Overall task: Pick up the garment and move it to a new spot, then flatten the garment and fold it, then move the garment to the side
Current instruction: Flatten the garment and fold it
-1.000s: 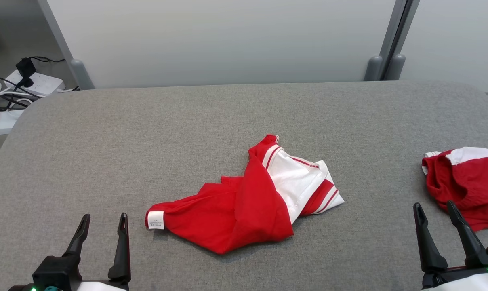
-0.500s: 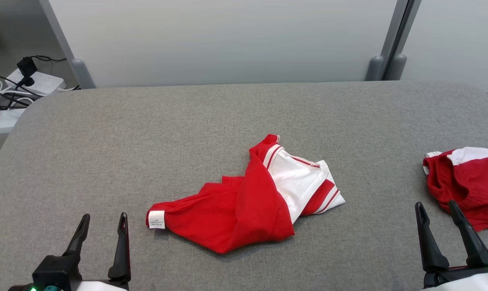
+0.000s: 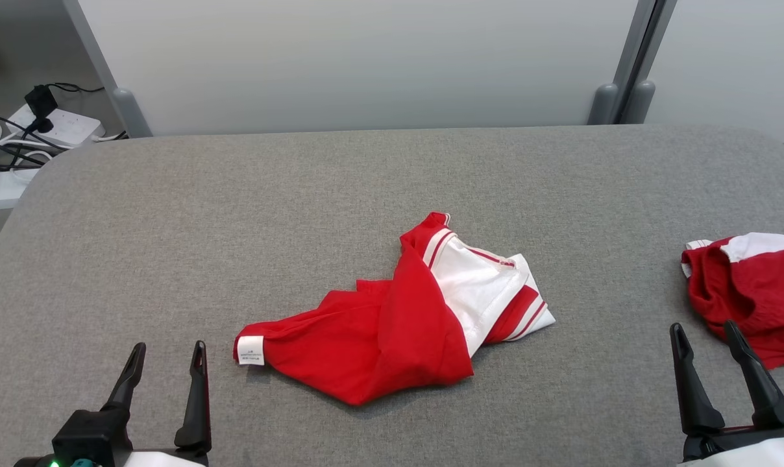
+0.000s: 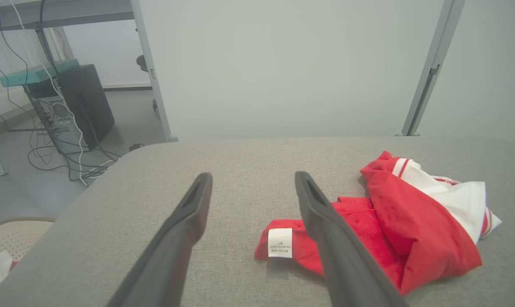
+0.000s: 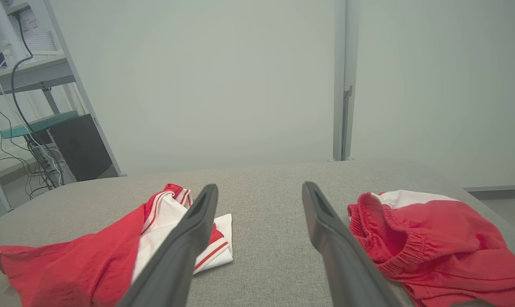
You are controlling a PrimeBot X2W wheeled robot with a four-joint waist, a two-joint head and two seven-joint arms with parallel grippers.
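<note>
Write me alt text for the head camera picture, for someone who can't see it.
A crumpled red-and-white garment lies in the middle of a grey table. The left gripper and right gripper sit open and empty at the bottom corners; a second red garment lies at the right edge.

The head view looks forward and down from above the near edge of the grey surface (image 3: 171, 194), reaching its far edge and the wall (image 3: 366, 65). Both wrist views sit low near that edge, facing the wall. All three share the red garment (image 3: 379, 337); the head and right wrist views share the shorts (image 3: 749, 305) at the right edge.
</note>
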